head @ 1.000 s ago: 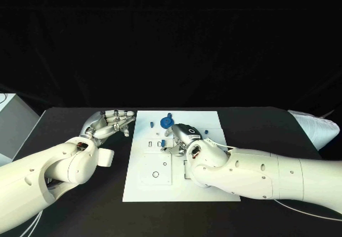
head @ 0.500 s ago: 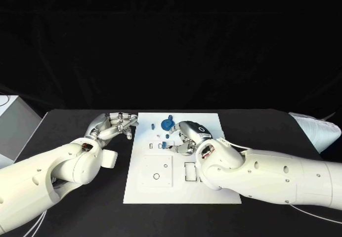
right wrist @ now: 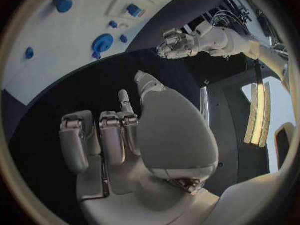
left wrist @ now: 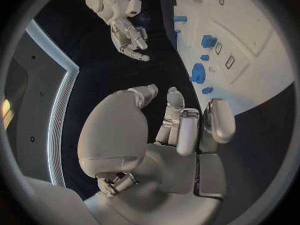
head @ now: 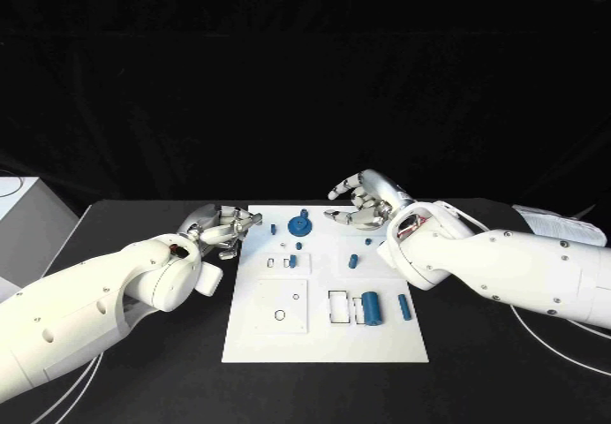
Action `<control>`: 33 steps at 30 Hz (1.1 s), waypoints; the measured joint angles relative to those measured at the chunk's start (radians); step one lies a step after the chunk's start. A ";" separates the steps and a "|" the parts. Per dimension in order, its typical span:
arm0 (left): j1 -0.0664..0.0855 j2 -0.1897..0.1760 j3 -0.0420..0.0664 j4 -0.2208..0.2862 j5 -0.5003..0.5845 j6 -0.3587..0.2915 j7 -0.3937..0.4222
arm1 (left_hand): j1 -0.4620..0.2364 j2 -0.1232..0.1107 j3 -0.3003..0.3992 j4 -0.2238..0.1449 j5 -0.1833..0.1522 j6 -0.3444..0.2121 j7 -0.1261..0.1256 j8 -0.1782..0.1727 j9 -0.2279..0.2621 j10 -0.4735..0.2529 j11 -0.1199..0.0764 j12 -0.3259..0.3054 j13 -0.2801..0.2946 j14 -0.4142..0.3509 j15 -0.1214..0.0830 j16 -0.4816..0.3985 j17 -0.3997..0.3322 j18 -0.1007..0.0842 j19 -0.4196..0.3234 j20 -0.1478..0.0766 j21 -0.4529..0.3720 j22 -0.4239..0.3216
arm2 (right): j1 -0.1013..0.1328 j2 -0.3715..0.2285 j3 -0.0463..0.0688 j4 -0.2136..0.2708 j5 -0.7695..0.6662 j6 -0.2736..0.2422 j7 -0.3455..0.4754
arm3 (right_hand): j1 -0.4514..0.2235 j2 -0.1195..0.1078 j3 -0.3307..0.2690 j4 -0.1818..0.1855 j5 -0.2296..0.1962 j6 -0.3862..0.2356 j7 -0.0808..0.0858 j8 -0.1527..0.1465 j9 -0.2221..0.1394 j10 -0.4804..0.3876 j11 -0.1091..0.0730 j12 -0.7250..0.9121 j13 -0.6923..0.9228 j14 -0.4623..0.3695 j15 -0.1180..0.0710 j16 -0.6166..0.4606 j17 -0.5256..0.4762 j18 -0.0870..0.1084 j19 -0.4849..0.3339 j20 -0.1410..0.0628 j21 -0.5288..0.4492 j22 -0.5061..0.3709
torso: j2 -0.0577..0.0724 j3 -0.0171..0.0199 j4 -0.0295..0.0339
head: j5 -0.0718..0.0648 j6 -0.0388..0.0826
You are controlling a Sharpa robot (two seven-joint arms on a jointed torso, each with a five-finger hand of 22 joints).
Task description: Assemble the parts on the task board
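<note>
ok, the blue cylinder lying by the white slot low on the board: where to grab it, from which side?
Grip the cylinder across its middle, from straight above. It lies flat, long axis running near to far, so fingers close on its round sides. The slot block sits close on one side, a thin blue pin on the other, so a low side approach looks cramped.

Black tabletop (head: 140,371) carries a white board (head: 382,340) lying flat at its middle, between the two sets of fingers. Left fingers (head: 230,228) sit just beside the board's left edge; right fingers (head: 350,201) are above its far edge. A white cable (head: 561,329) trails right of the board.
</note>
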 measured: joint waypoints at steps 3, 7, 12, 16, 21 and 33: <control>0.040 0.030 -0.011 -0.025 -0.073 0.059 -0.087 | -0.023 0.003 -0.027 0.004 0.000 -0.005 -0.005 0.022 0.017 0.052 -0.005 0.066 0.076 0.002 -0.002 0.023 0.000 -0.015 0.040 -0.005 0.029 0.063 | 0.015 -0.007 0.000 -0.025 0.084 0.007 0.038 | 0.000 0.000 0.000 0.000 0.010 0.000 0.000 0.006 0.002 0.000 0.000 0.000 0.000 0.000 0.000 0.000 0.000 0.000 0.000 0.000 0.000 0.000 | -0.006 0.0024 -0.0003 | 0.003 -0.005; 0.081 0.070 -0.037 -0.051 -0.161 0.137 -0.192 | -0.045 0.009 -0.061 0.008 0.000 -0.009 -0.009 0.036 0.030 0.075 -0.008 0.101 0.119 0.004 -0.004 0.033 0.000 -0.015 0.056 -0.008 0.042 0.094 | 0.030 -0.013 0.000 -0.055 0.157 0.015 0.062 | 0.000 0.000 0.000 0.000 0.010 0.000 0.000 0.008 0.002 0.000 0.000 0.000 0.000 0.000 0.000 0.000 0.000 0.000 0.000 0.000 0.000 0.000 | -0.014 0.0057 0.0011 | 0.007 -0.013; 0.126 0.117 -0.076 -0.088 -0.249 0.211 -0.290 | -0.064 0.020 -0.091 0.011 0.000 -0.012 -0.012 0.043 0.038 0.094 -0.009 0.126 0.155 0.003 -0.004 0.038 0.000 -0.015 0.065 -0.009 0.049 0.111 | 0.040 -0.013 0.001 -0.080 0.201 0.028 0.075 | -0.003 -0.003 0.000 0.000 0.010 0.000 0.000 0.008 0.003 0.000 -0.007 0.000 0.000 0.000 0.000 0.000 0.000 0.000 0.004 -0.004 0.000 0.000 | -0.020 0.0095 0.0020 | 0.014 -0.021; 0.149 0.157 -0.100 -0.124 -0.320 0.261 -0.351 | -0.070 0.026 -0.104 0.012 0.000 -0.012 -0.012 0.048 0.042 0.113 -0.011 0.143 0.180 0.003 -0.003 0.038 0.000 -0.024 0.073 -0.010 0.053 0.117 | 0.043 -0.013 0.001 -0.097 0.218 0.036 0.077 | -0.004 -0.004 0.000 0.000 0.010 0.000 0.000 0.008 0.003 0.000 -0.007 0.000 0.000 0.000 0.000 0.000 0.000 0.000 0.000 -0.007 0.000 0.000 | -0.024 0.0140 0.0020 | 0.019 -0.026; 0.169 0.203 -0.112 -0.171 -0.390 0.303 -0.400 | -0.076 0.032 -0.106 0.012 0.000 -0.012 -0.012 0.048 0.043 0.116 -0.013 0.145 0.185 0.003 -0.003 0.038 0.000 -0.030 0.073 -0.010 0.053 0.117 | 0.046 -0.012 0.001 -0.109 0.227 0.042 0.075 | -0.004 -0.004 -0.001 0.000 0.010 -0.004 0.004 0.008 0.003 0.000 -0.007 0.000 0.000 0.000 0.000 0.000 0.000 0.000 0.000 -0.007 0.000 0.000 | -0.027 0.0191 0.0003 | 0.022 -0.033; 0.190 0.274 -0.128 -0.238 -0.473 0.377 -0.447 | -0.103 0.046 -0.138 0.014 0.000 -0.023 -0.016 0.052 0.048 0.091 -0.011 0.124 0.140 0.003 -0.003 0.038 0.000 -0.030 0.077 -0.014 0.057 0.117 | 0.047 -0.011 0.000 -0.114 0.226 0.050 0.054 | -0.004 -0.004 -0.003 -0.003 0.010 -0.007 0.000 0.007 0.003 0.000 -0.007 0.000 0.001 0.000 0.000 0.000 0.000 0.000 0.000 -0.007 0.000 0.001 | -0.026 0.0216 -0.0009 | 0.025 -0.037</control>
